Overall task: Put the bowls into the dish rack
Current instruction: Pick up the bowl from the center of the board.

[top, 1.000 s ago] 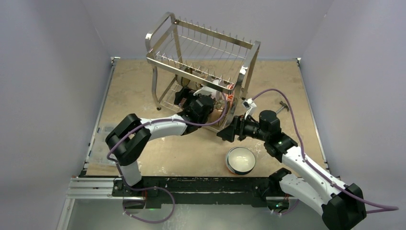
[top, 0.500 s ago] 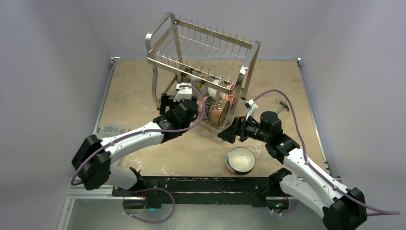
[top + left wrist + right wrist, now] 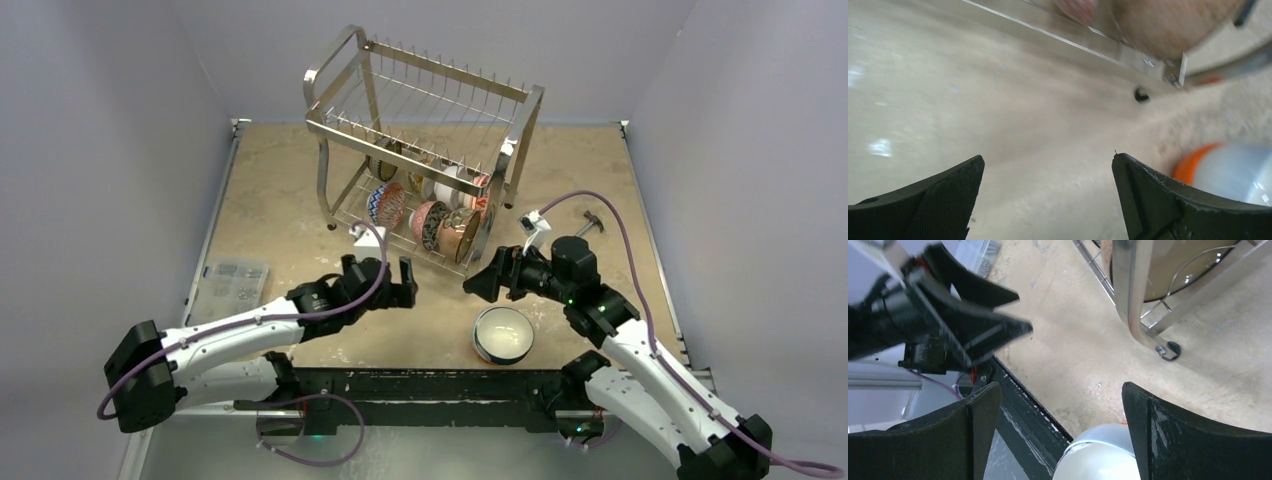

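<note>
Two tiers of chrome wire make the dish rack [image 3: 425, 150] the biggest thing here and, I judge, the biggest hazard. It stands on small feet, so an arm that clips its front frame on the way in could shove it, or rattle the row of bowls [image 3: 430, 215] standing on edge in its lower tier and tip one against the next. One loose bowl [image 3: 502, 334] sits upright on the table in front of the rack, off its right front leg, and is the only one I see not yet loaded. Both claws hang in front of the rack too, the left gripper [image 3: 380, 282] before its left half and the right gripper [image 3: 483, 280] near its right front leg, just behind the loose bowl. Each has its fingers spread wide with nothing between them. They point toward each other, so if both went for that one bowl they could knock together, and a pinch on its smooth rim may slip. Plain pale walls close the space behind and beside the rack. The table [image 3: 270, 200] under it is a tan, mottled, scuffed board. A small clear tray [image 3: 233, 283] lies well left of the rack's front, and a small metal piece [image 3: 592, 222] lies right of it
</note>
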Motion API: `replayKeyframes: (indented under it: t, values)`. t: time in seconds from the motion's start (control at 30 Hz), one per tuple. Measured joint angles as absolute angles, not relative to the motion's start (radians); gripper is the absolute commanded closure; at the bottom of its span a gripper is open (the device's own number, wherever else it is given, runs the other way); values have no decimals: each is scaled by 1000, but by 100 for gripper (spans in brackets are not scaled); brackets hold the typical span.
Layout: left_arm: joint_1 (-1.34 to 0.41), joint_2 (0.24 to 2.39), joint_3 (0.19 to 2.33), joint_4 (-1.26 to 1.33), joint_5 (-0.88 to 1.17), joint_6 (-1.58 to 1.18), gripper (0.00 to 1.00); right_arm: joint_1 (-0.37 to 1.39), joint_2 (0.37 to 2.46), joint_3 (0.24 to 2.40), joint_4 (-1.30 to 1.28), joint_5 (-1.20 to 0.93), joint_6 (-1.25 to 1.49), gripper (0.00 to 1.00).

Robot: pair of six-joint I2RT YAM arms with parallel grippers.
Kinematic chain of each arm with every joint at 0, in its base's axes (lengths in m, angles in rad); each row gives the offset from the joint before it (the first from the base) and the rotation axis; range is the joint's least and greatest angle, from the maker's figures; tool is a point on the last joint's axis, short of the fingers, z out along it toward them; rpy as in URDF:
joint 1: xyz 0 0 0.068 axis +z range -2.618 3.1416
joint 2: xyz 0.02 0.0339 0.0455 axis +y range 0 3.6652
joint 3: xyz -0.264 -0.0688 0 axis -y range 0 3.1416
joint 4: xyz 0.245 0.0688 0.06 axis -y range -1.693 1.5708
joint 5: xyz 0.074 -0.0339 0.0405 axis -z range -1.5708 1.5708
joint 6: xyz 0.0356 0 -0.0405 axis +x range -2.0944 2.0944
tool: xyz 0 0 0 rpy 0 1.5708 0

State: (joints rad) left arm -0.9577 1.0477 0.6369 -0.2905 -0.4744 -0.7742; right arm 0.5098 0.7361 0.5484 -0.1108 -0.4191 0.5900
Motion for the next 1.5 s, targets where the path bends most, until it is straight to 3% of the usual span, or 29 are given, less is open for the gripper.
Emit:
replayKeyframes:
  t: [0.3,0.53,0.87,1.13,1.5]
  values:
    - [-1196,1254,672,-173,-339,-877,2,510,638,677,-453,-212,654,8]
    - [-1214,1291,695,-128,-342,-883,2,510,621,742,-731,-80,742,12]
    - [-1214,1258,726,-152,-436,-879,1,510,574,661,-898,-135,760,25]
    - [-1214,1221,732,-171,-482,-879,1,510,587,524,-890,-210,760,49]
    - [-1214,1177,733,-203,-518,-879,1,509,623,525,-899,-238,737,91]
